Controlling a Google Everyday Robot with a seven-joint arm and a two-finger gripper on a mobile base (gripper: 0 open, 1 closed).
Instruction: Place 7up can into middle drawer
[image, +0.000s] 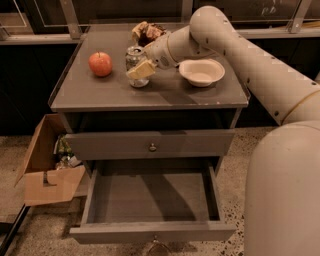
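Observation:
The 7up can (133, 59) stands upright on the grey tabletop (150, 92), right of a red apple. My gripper (141, 70) is at the can's right side, with its cream tip overlapping the can's lower front; the arm reaches in from the right. Part of the can is hidden behind the gripper. The middle drawer (150, 200) is pulled open below, with its grey box inside bare and its front panel nearest the camera. A like grey drawer front (152, 147) with a round knob is shut above it.
A red apple (100, 63) sits at the left of the tabletop. A white bowl (202, 71) sits at the right. A brown chip bag (146, 31) lies at the back. An open cardboard box (47, 170) stands on the floor to the left.

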